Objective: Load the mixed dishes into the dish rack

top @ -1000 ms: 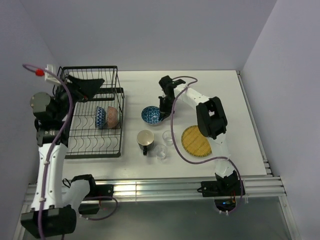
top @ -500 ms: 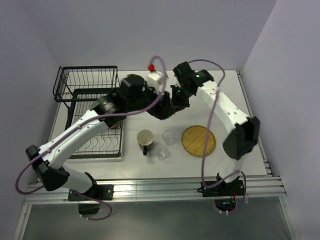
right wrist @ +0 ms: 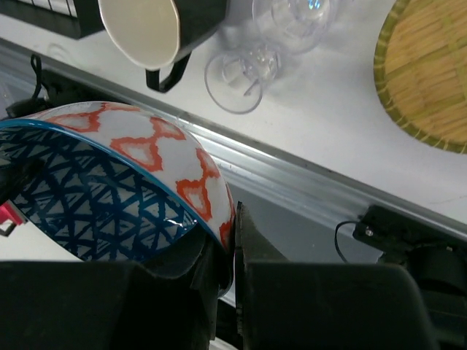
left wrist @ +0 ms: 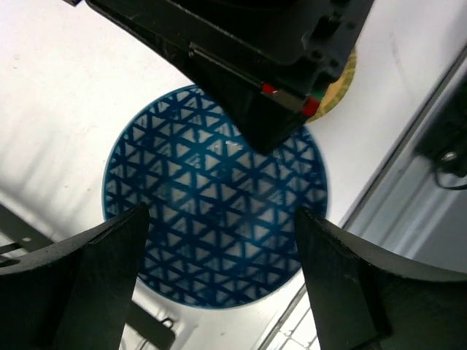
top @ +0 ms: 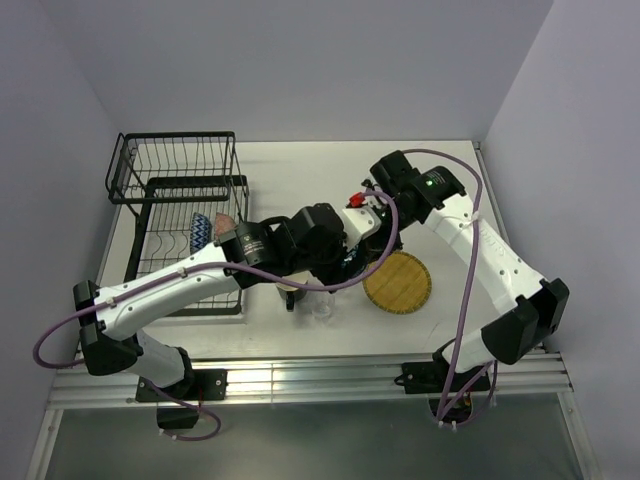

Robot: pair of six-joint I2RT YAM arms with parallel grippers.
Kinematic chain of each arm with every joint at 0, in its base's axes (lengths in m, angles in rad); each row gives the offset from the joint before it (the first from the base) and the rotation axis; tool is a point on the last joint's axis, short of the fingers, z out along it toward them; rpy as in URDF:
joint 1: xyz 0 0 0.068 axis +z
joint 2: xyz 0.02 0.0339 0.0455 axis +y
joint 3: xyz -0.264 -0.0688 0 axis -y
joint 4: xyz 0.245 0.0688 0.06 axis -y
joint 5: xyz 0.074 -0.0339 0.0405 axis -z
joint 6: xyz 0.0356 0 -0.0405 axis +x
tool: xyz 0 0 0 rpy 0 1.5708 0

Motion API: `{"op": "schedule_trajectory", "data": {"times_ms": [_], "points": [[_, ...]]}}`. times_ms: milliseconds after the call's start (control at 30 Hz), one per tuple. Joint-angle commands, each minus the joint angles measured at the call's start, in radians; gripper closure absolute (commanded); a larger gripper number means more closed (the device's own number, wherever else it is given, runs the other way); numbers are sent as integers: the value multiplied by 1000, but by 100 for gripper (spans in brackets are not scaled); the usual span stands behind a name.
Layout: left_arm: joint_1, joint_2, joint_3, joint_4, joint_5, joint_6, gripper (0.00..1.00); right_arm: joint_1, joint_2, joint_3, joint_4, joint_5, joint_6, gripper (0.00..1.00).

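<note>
My right gripper (right wrist: 232, 233) is shut on the rim of a small bowl (right wrist: 109, 182), blue-patterned inside with orange-red marks outside, and holds it in the air. In the left wrist view the bowl (left wrist: 211, 211) fills the middle, with the right gripper (left wrist: 270, 95) clamped on its far rim. My left gripper (left wrist: 219, 288) is open and empty, its fingers (left wrist: 95, 284) apart on either side of the bowl without touching it. In the top view the left arm (top: 320, 238) hides the bowl. The black wire dish rack (top: 180, 180) holds two bowls (top: 212, 228).
The dark mug (right wrist: 153, 29) with cream inside, two clear glasses (right wrist: 241, 69) and the yellow plate (right wrist: 427, 73) stand on the table below. The plate (top: 398, 282) and one glass (top: 322, 308) show in the top view. The arms meet at the table's middle. A metal rail (top: 300, 375) runs along the near edge.
The right gripper lifted the blue bowl off the table. The left arm swung from the rack across to the table's middle and now hangs over the bowl.
</note>
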Motion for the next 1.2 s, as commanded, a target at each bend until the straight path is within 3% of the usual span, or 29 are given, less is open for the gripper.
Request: {"op": "schedule_trajectory", "data": {"times_ms": [0,267,533,933,1167], "points": [[-47,22,18,-68,-91,51,14,4,-80,15,-3,-84,0,100],[-122,39,24,-85,-71,50,15,7,-80,15,4,-65,14,100],[-122,-36,34,-52,-44,13,12,28,-60,-34,47,-16,22,100],[-122,-76,-66,-22,71,-22,12,76,0,68,37,-15,53,100],[-122,-32,-115,-55,28,-10,13,125,-12,127,15,-47,94,100]]}}
